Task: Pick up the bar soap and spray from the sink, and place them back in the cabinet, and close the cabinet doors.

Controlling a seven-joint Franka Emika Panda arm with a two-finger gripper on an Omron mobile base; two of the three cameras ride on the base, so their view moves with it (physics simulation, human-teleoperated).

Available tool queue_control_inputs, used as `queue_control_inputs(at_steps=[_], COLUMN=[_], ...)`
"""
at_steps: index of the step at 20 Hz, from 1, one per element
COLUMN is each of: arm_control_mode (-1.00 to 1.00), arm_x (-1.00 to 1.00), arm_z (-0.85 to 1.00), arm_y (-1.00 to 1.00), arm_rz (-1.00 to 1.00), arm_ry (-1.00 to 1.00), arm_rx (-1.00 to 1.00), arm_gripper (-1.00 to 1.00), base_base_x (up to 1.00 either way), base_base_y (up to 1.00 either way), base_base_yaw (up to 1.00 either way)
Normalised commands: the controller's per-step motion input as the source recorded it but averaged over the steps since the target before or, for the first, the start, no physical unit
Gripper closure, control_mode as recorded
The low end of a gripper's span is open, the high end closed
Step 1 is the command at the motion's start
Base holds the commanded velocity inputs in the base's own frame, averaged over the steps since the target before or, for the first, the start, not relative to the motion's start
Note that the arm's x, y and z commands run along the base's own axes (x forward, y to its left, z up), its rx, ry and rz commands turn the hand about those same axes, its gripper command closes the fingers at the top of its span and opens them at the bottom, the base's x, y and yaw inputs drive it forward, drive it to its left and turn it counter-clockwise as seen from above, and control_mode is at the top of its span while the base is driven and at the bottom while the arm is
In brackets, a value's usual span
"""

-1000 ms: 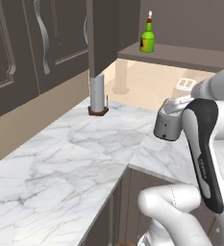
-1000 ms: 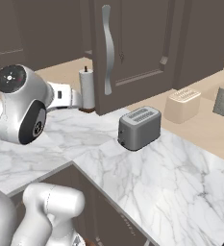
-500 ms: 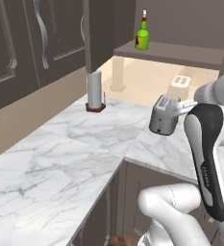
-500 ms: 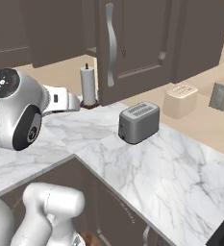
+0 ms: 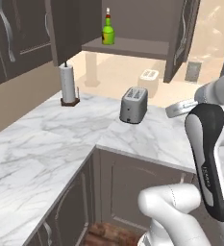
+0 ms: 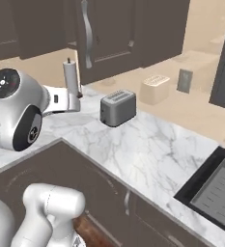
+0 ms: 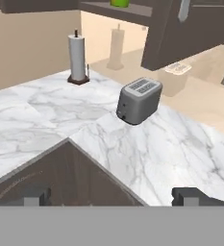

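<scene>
A: Tabletop (image 5: 46,144) first: white marble, bending round a corner, with dark base doors beneath.
B: And the cabinet (image 5: 128,48)?
A: Above the corner, both doors (image 5: 180,38) swung open, with a green bottle (image 5: 107,32) upright at the left of its shelf.
B: Where is the sink (image 6: 215,185)?
A: Far right in the right base view, black, with the ribbed grey tray in it. I cannot see soap or spray there.
B: What else stands out?
A: A grey toaster (image 5: 133,104) near the corner, its reflection in the wall behind it, and a paper-towel roll (image 5: 68,84) well to the left.
B: The gripper (image 7: 111,197)?
A: Jaws wide apart, empty, hanging over the tabletop edge and facing the toaster.
</scene>
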Motion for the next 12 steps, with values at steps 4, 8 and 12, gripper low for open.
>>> queue_control_inputs(at_steps=[4,8,12], arm_control_mode=[1.0,1.0,1.0], arm_x=[0.0,0.0,0.0], arm_z=[0.0,0.0,0.0], arm_y=[0.0,0.0,0.0], arm_rz=[0.0,0.0,0.0], arm_ry=[0.0,0.0,0.0], arm_rx=[0.0,0.0,0.0], arm_gripper=[-1.0,-1.0,-1.0], base_base_x=[-0.65,-0.53,-0.4], base_base_y=[-0.2,-0.18,-0.21], base_base_yaw=[-0.33,-0.39,-0.41])
